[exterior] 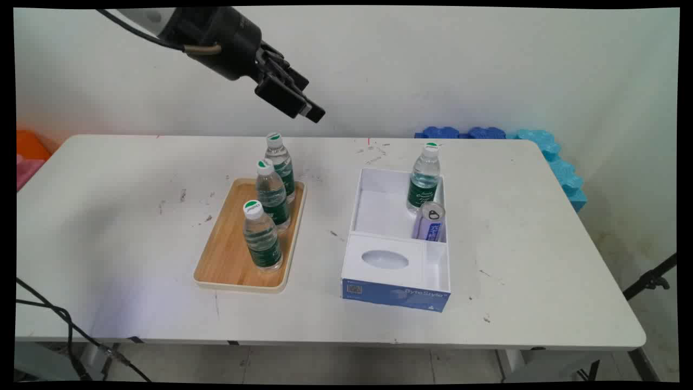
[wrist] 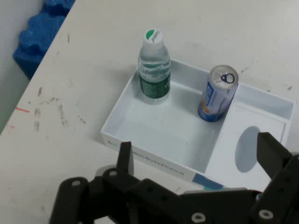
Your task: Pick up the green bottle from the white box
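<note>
My gripper [exterior: 311, 111] hangs high above the table's back, between the wooden tray [exterior: 227, 249] and the white box [exterior: 354, 216]. It touches nothing. In the hand view the gripper [wrist: 198, 158] is open and empty, looking down on the box [wrist: 159, 161]. Inside the box stand a water bottle [exterior: 424, 179] [wrist: 154, 70] and a purple drink can [exterior: 430, 222] [wrist: 217, 95]. On the tray a row of three water bottles stands upright: rear [exterior: 274, 162], middle [exterior: 272, 197], front [exterior: 261, 235].
The box's near section has a lid with an oval hole [exterior: 385, 260]. Blue foam blocks [exterior: 547, 151] lie along the table's back right edge. An orange and pink object [exterior: 30, 151] sits off the left edge. Black cables [exterior: 54, 319] hang at the front left.
</note>
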Robot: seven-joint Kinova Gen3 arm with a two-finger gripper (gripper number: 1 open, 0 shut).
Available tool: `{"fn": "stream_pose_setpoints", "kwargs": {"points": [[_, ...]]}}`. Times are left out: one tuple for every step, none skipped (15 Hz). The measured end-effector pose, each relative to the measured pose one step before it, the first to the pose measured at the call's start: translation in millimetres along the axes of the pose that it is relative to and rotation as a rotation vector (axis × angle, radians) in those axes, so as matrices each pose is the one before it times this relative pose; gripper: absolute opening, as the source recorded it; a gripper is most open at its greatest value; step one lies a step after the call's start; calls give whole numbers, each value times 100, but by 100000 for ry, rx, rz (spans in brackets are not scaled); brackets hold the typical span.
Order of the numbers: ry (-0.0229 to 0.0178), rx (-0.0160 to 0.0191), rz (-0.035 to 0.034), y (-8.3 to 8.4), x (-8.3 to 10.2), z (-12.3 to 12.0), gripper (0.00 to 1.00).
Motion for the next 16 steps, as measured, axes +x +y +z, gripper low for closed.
{"fn": "stream_pose_setpoints", "kwargs": {"points": [[-609,-228,268,-118,52,79,100],[-58,-220,50,-209,97,29,100],[-38,-249,83,-265,151,57,100],[24,-64,-96,-324,158,11,100],[-16,17,-352,-319,124,-23,100],[136,-55,-520,-431,267,27,100],[342,-1,-742,-429,283,-19,100],[423,-76,-671,-425,333,41,100],[642,-221,-721,-432,434,85,100],[599,-319,-660,-345,495,189,100],[422,-418,-701,-210,483,252,100],[478,-362,-820,-195,544,336,100],[357,-348,-503,-99,597,471,100],[359,-318,18,-29,540,530,100],[215,-230,72,-12,340,367,100],[152,-289,188,-27,482,705,100]]}}
